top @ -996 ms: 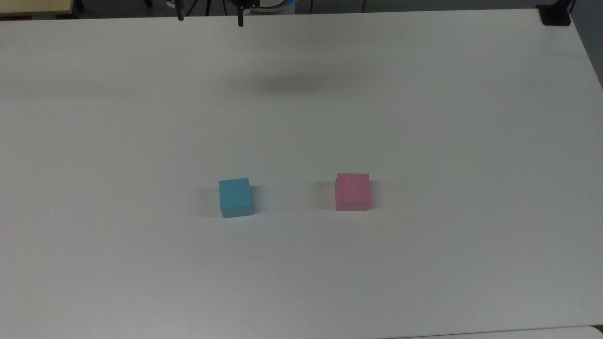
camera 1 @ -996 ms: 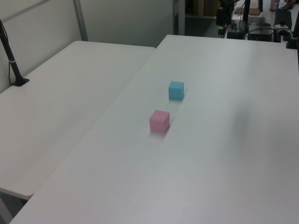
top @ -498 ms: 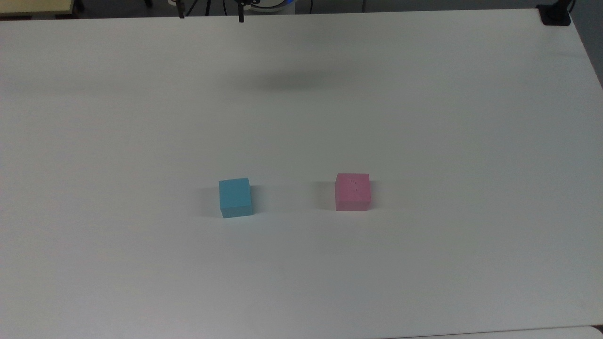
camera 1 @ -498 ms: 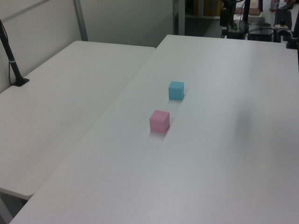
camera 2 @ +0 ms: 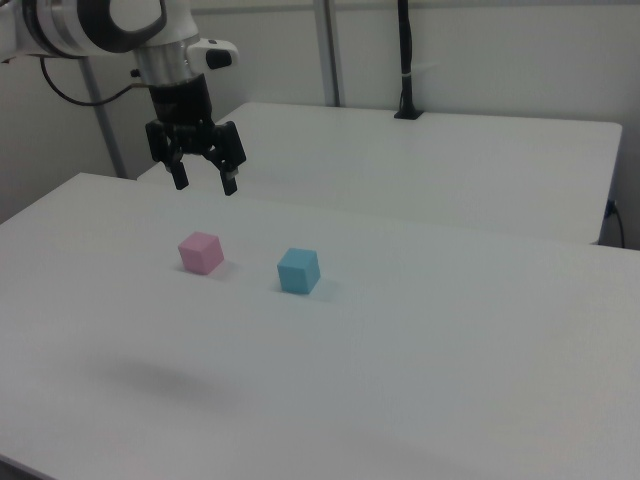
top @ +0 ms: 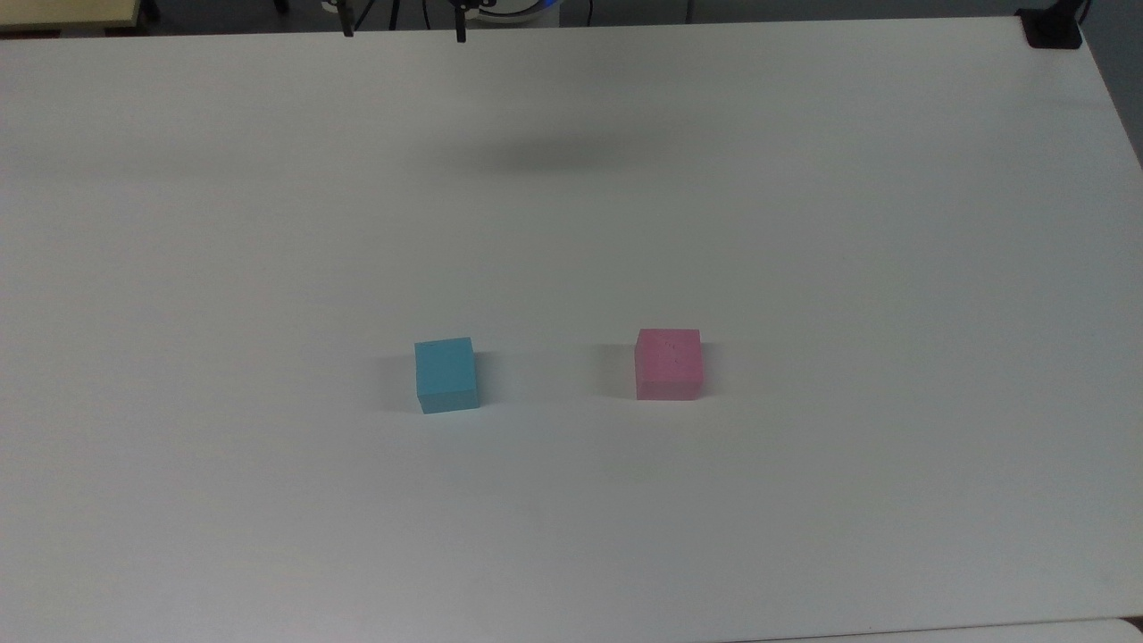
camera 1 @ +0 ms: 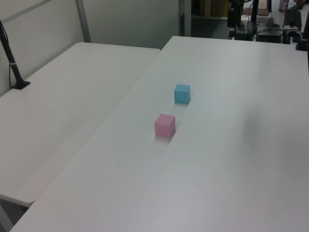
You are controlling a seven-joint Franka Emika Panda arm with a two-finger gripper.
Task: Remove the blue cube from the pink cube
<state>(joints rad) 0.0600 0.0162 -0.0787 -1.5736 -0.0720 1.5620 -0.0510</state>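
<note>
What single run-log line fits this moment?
small light-blue matte cube: on white table, apart from small light-pink matte cube | tool: open, empty, raised | unstacking: done

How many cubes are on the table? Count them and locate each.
2. The blue cube sits on the top view's left; the pink cube sits apart on the top view's right, both flat on the table.

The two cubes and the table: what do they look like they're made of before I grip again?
The blue cube and the pink cube look like matte foam or soft plastic: flat colour, no glare, faint specks on the pink top. The table looks like smooth white laminate with a soft sheen.
</note>
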